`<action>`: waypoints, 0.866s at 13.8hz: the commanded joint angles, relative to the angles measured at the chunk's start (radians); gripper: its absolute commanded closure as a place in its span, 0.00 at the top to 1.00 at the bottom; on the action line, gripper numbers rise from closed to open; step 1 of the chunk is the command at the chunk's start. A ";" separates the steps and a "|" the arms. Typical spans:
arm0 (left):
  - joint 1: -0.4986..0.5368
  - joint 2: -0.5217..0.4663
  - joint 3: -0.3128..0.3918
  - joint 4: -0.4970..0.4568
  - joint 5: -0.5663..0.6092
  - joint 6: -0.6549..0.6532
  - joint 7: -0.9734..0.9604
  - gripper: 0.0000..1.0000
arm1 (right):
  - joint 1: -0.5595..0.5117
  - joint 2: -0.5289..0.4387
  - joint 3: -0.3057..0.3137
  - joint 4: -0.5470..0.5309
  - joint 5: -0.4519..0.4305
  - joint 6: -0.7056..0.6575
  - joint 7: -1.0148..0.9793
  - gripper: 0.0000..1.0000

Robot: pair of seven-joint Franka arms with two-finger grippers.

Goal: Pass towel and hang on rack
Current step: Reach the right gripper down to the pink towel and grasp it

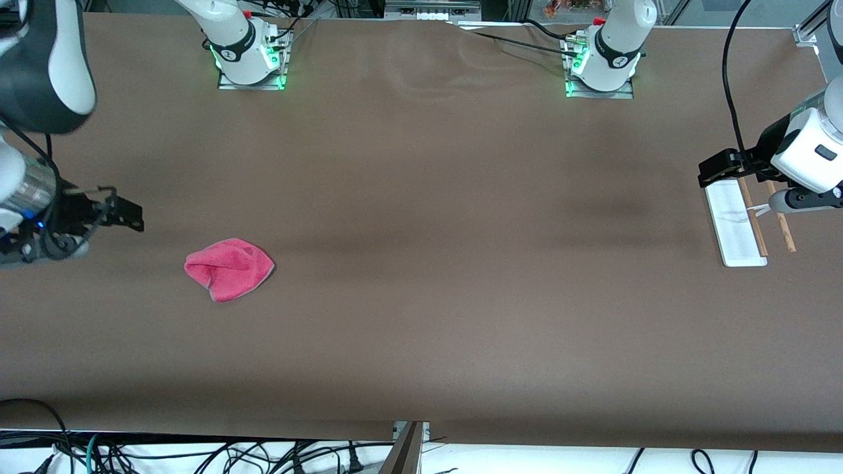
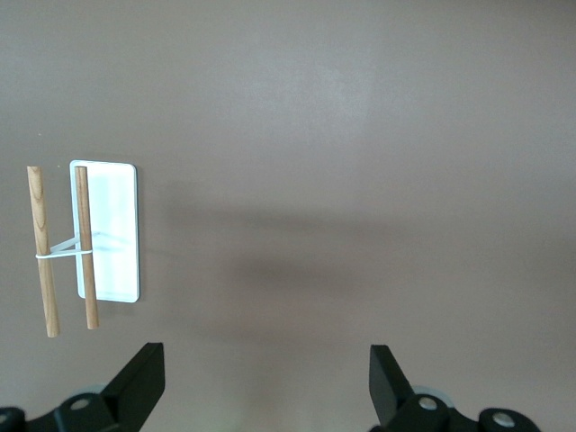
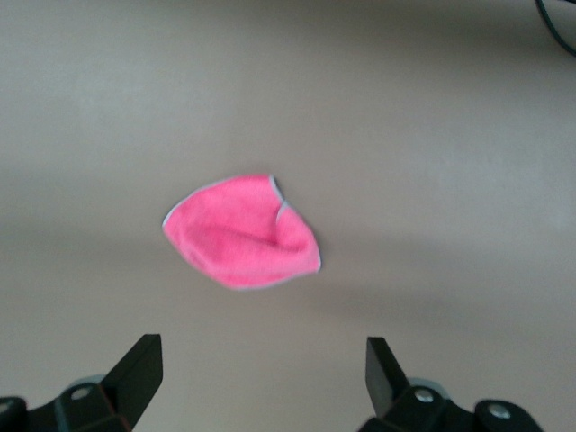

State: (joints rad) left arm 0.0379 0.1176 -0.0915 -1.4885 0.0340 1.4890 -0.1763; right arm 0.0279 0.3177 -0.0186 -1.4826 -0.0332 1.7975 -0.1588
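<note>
With both tools spread and empty, the small crumpled bright pink fuzzy towel (image 1: pixel 228 268) on the brown table (image 1: pixel 421 316) is best pinched at its raised fold by the right tool (image 1: pixel 125 214), while the left tool (image 1: pixel 714 168) waits over the white-based, wooden-rodded rack (image 1: pixel 741 227).

The towel (image 1: pixel 228 268) lies crumpled on the surface (image 1: pixel 421 296) toward my right arm's end, and my right gripper (image 1: pixel 125 214) hangs above the surface just beside it, fingers (image 3: pixel 135 373) spread with nothing between them. The rack (image 1: pixel 741 230) stands well apart from the towel at my left arm's end (its base flat on the surface, its two rods raised side by side over the base's outer edge). My left gripper (image 1: pixel 718 168) hovers over the rack's farther end, fingers (image 2: pixel 139 382) likewise spread and empty.
</note>
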 commanded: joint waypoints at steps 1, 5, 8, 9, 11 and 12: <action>0.002 -0.018 -0.004 -0.013 0.018 -0.004 -0.011 1.00 | -0.002 0.076 0.011 0.021 -0.002 0.087 -0.004 1.00; 0.002 -0.018 -0.002 -0.013 0.018 -0.004 -0.011 1.00 | 0.010 0.220 0.014 0.018 -0.001 0.281 -0.002 1.00; 0.003 -0.018 -0.002 -0.013 0.018 -0.004 -0.011 1.00 | 0.026 0.314 0.014 0.013 0.003 0.359 0.012 1.00; 0.002 -0.018 -0.002 -0.013 0.018 -0.004 -0.011 1.00 | 0.030 0.339 0.014 0.013 0.004 0.388 0.012 1.00; 0.002 -0.018 -0.002 -0.013 0.020 -0.004 -0.011 1.00 | 0.044 0.385 0.014 0.011 0.004 0.433 0.012 1.00; 0.003 -0.018 -0.002 -0.013 0.018 -0.004 -0.011 1.00 | 0.046 0.400 0.014 0.011 0.004 0.442 0.010 1.00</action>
State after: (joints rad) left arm 0.0385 0.1176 -0.0914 -1.4893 0.0340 1.4890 -0.1763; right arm 0.0686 0.6926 -0.0083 -1.4842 -0.0330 2.2211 -0.1564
